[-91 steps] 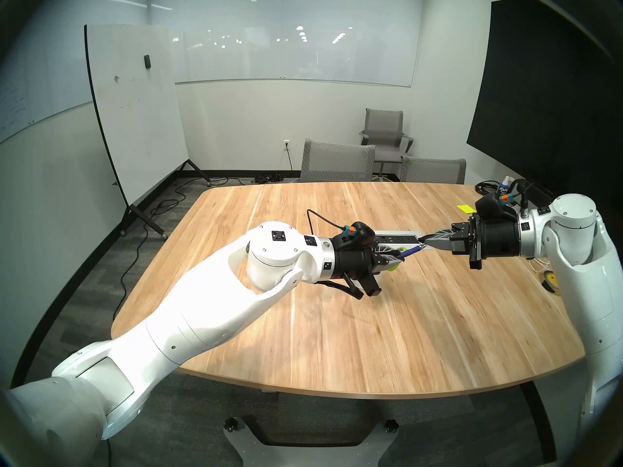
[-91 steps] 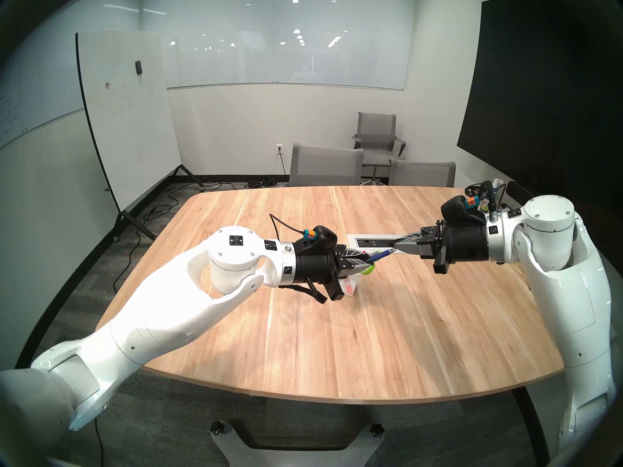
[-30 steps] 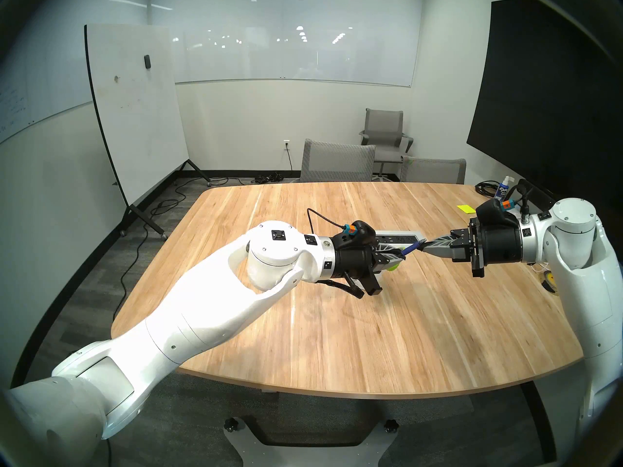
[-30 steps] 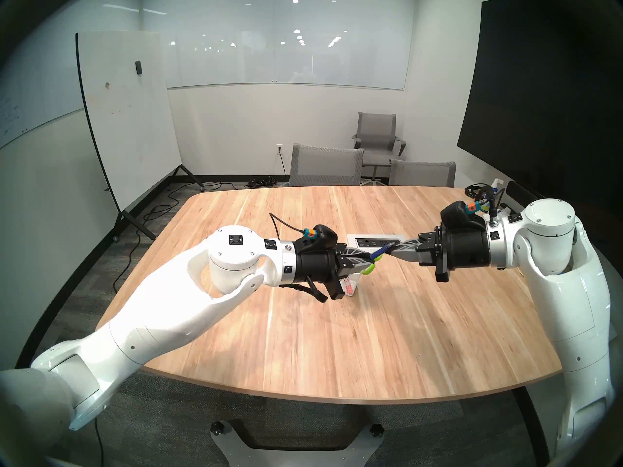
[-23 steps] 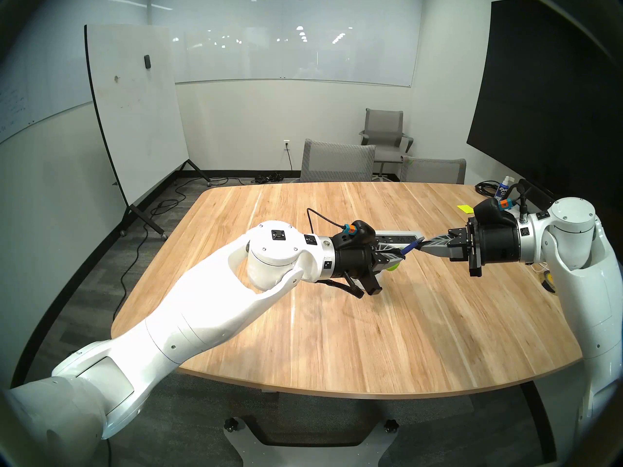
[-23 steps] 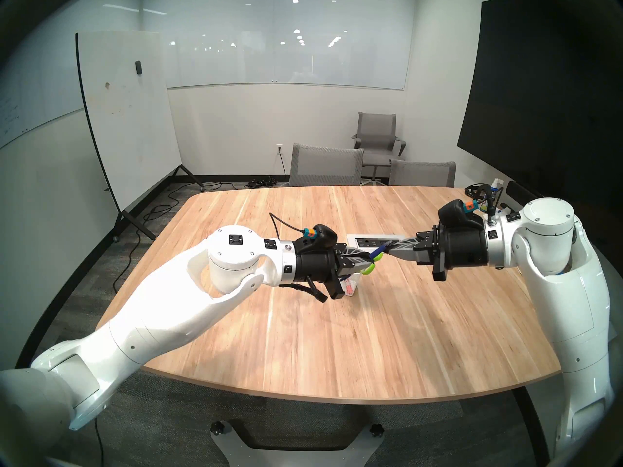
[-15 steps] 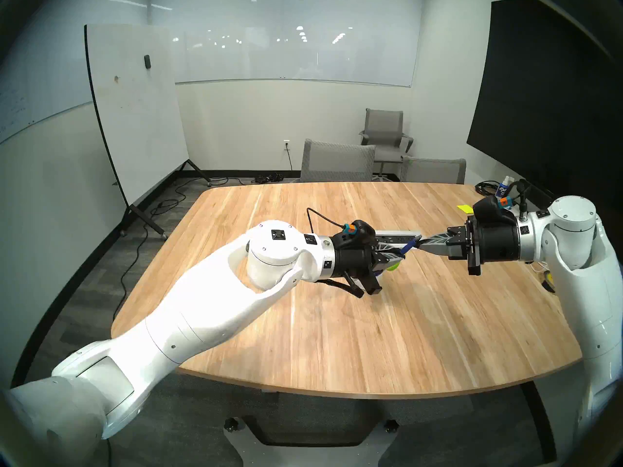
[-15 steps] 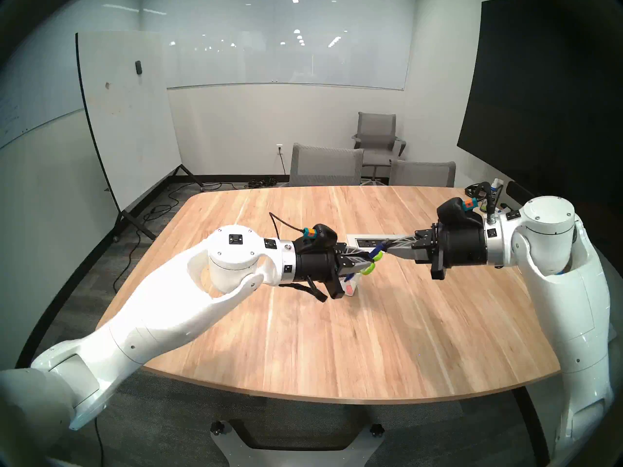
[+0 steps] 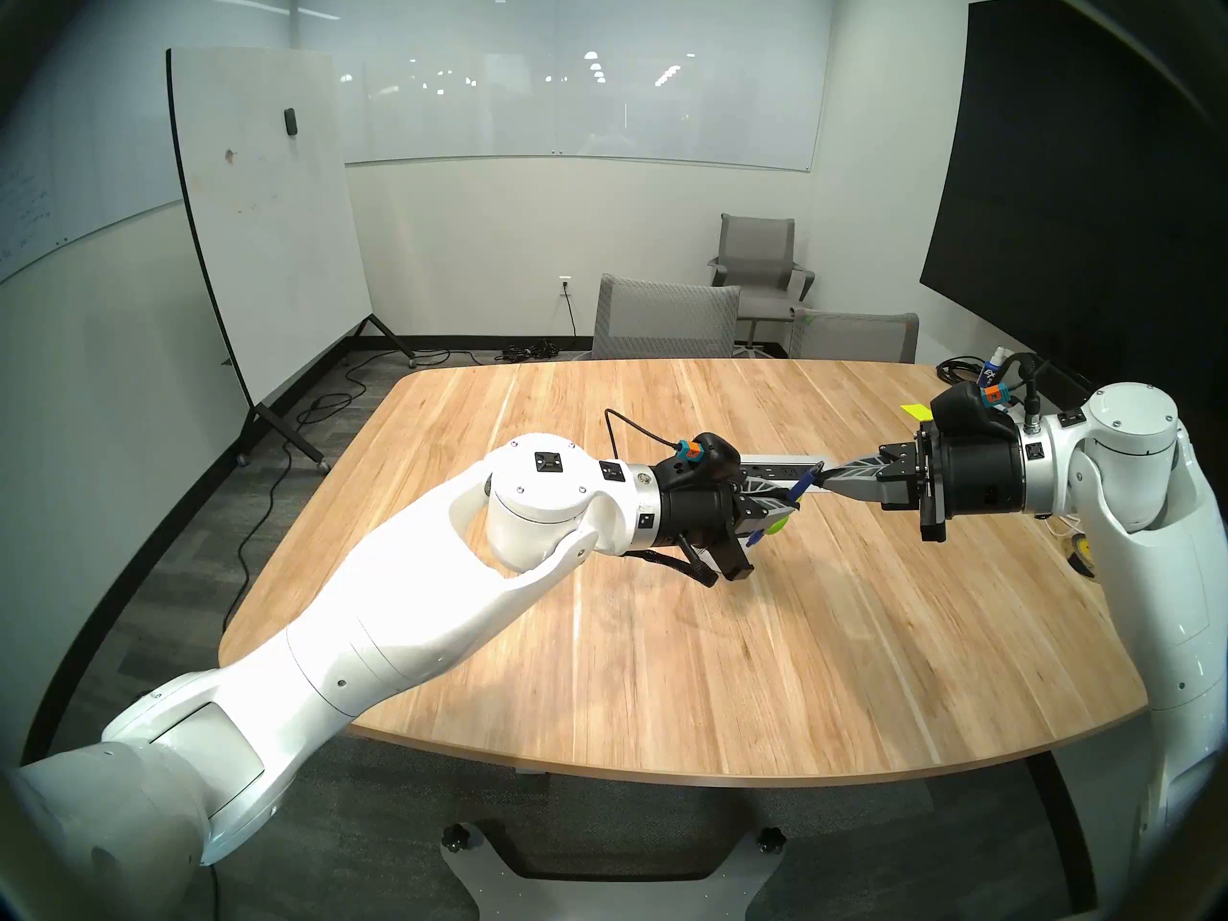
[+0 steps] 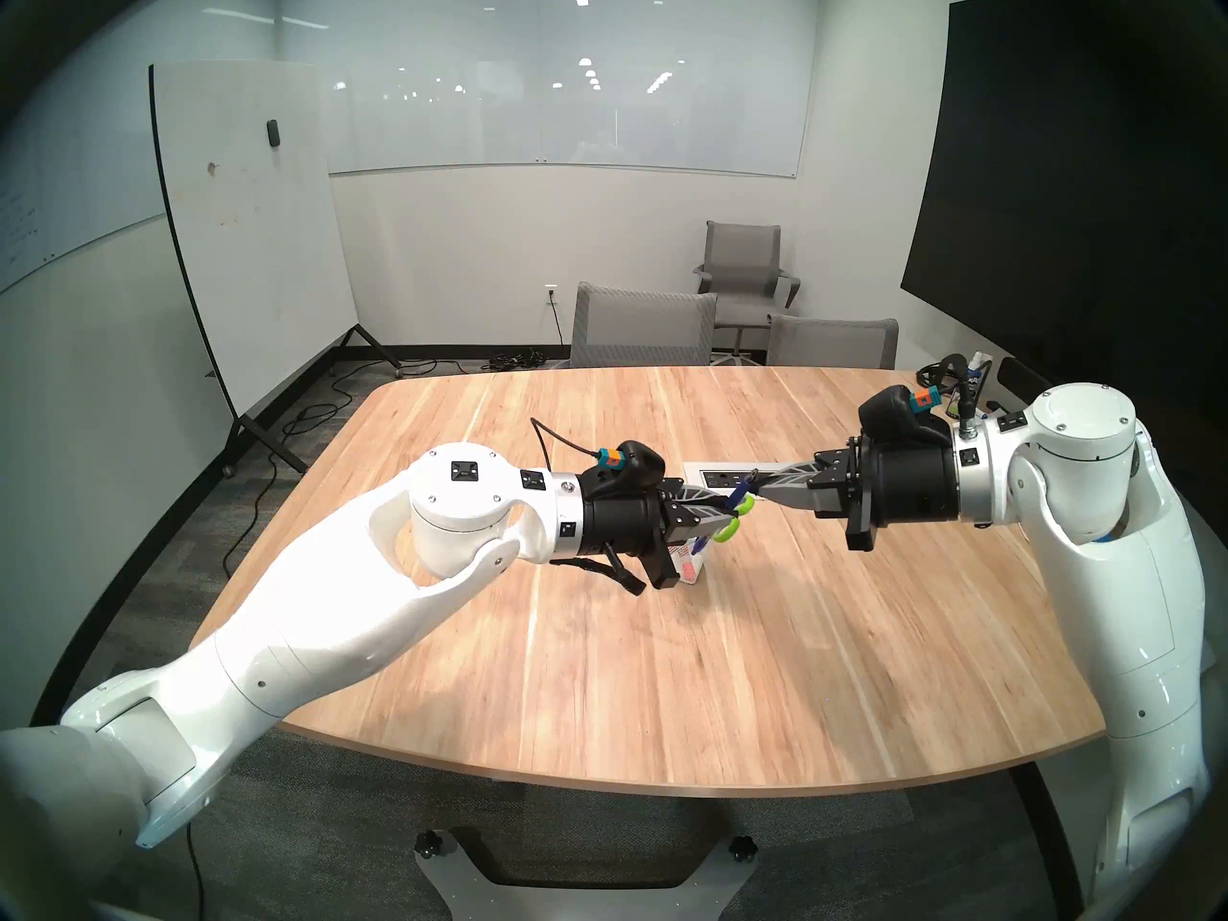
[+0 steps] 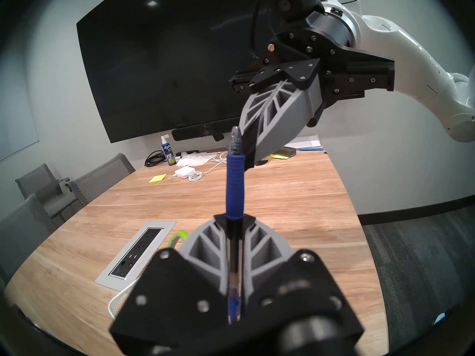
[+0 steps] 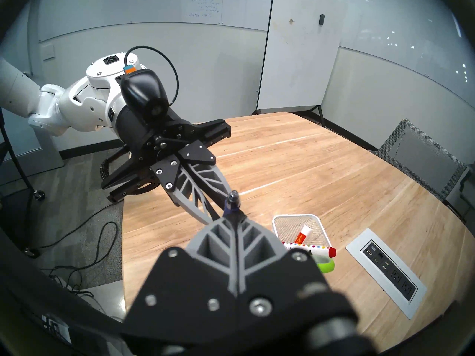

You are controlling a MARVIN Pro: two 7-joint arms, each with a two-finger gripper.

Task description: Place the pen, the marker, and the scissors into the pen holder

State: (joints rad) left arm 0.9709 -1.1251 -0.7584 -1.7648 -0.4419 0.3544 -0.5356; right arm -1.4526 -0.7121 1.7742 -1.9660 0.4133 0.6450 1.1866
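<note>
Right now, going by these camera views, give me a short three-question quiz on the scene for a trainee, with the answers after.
1. True or false: the left tool is shut on the blue pen.
2. Where does the white mesh pen holder stand? A: on the wooden table. B: on a grey chair. C: on the floor.
3. Fill in: the scissors have ___ handles.
Key: 1 true; 2 A; 3 lime-green.

Glossy white arms end in silver collars and black wrist housings; each black, screw-studded gripper base carries grey ribbed fingers, a black camera pod and looping cable.
</note>
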